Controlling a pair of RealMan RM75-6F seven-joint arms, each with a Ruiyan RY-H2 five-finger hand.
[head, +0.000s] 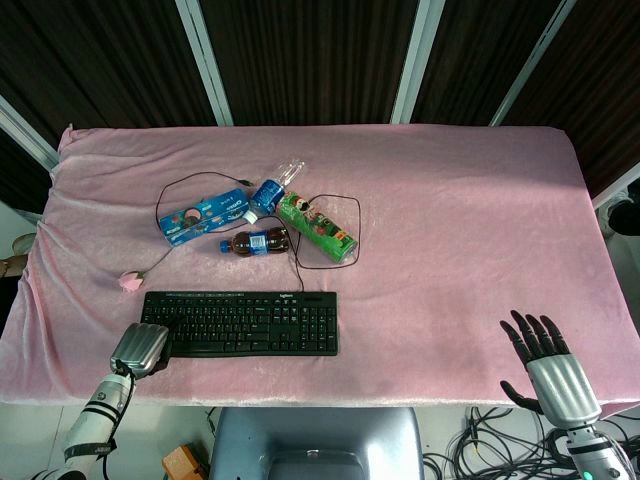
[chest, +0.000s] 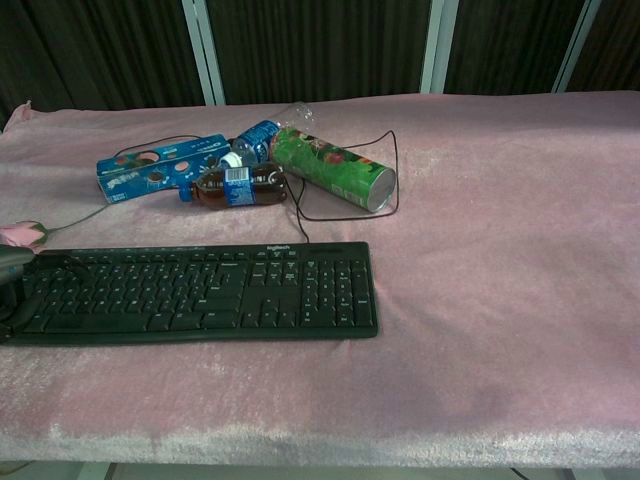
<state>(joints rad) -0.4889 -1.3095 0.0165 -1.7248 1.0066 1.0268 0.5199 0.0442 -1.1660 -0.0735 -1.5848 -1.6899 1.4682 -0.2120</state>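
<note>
The left hand rests on the keyboard corner, fingers hidden, state unclear. Keyboard looks light, stiff, best gripped at ends. Right hand released.

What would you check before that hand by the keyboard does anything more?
1. Left hand at the keyboard: ok, it rests on the near left corner.
2. Left hand holds nothing: cannot tell, its fingers are hidden from above.
3. Right hand out of the way: ok, open at the table's near right edge, fingers apart.
4. Keyboard flat on the cloth: ok.
5. Cable free: not ok, it loops around the green can and past the cola bottle.
6. Pink flower clear of the left hand: ok, it lies beyond the keyboard's corner.
</note>
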